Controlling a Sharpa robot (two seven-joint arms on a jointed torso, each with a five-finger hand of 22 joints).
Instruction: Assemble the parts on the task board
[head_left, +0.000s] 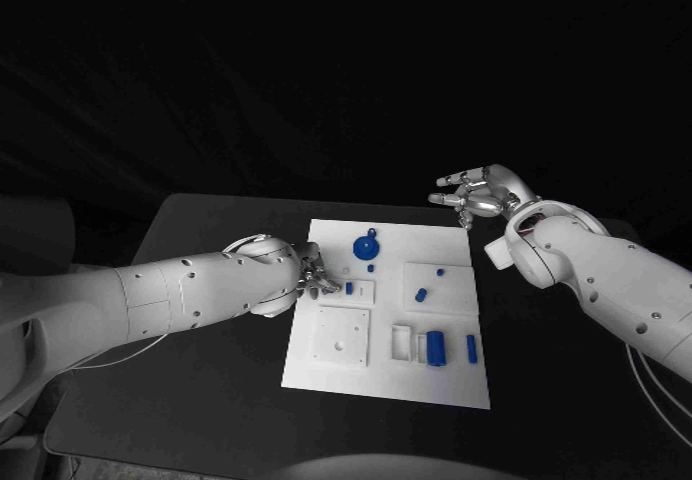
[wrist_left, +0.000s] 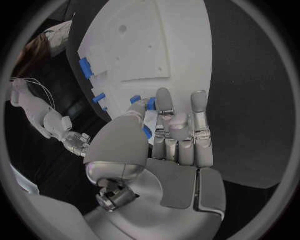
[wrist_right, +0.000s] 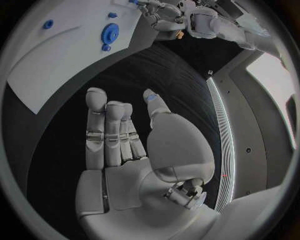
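Task board (head_left: 387, 385) lay flat mid-desk, long axis running from near edge to far edge of the black desk (head_left: 216, 400). Left hand (head_left: 310, 275) rested over the board's left edge, about halfway along, fingers curled down onto a small blue part (wrist_left: 148, 105); looked like a pinch between thumb and fingers (wrist_left: 164, 107) in the left wrist view, but could not tell for sure whether held or just touched. Small white socket block (head_left: 356, 290) sat just beside those fingertips, toward board centre. Judged the coming move as a short carry inward from the left edge to that socket; left hand clearly the nearer one.

Right hand (head_left: 483, 192) hovered off the board's far right corner, above bare desk, fingers (wrist_right: 106, 120) straight and apart, palm empty, holding nothing. Well apart from any part.

Other parts on board: round blue disc with tab (head_left: 366, 246) near the far edge, small blue peg (head_left: 421, 294) on a white square right of centre, two blue pieces (head_left: 437, 347) lying flat beside the open white trays toward the near right, long axes pointing near-to-far. Larger white plate with hole (head_left: 340, 338) near left, no part in it.

No brands, labels or readable writing seen anywhere.
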